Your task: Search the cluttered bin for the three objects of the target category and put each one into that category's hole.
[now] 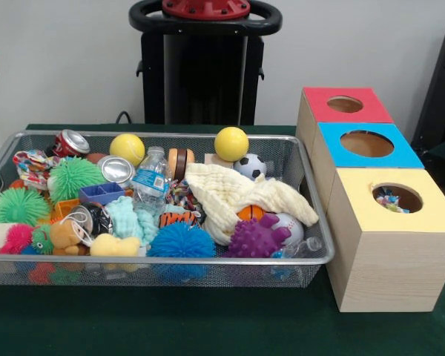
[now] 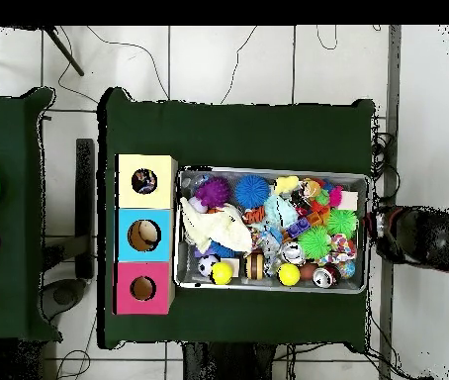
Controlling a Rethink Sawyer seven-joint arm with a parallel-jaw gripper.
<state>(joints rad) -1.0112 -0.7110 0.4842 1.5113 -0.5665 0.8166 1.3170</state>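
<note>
With the claw outside the bin, searching is at hand: next, pick a target from the bin [image 1: 311,252] for its hole [image 1: 397,197].

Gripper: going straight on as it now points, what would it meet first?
Unclear: the gripper is only a dark shape just outside the bin at its short end. If it points straight down, it would probably meet the green tablecloth beside the bin, not the toys.
</note>
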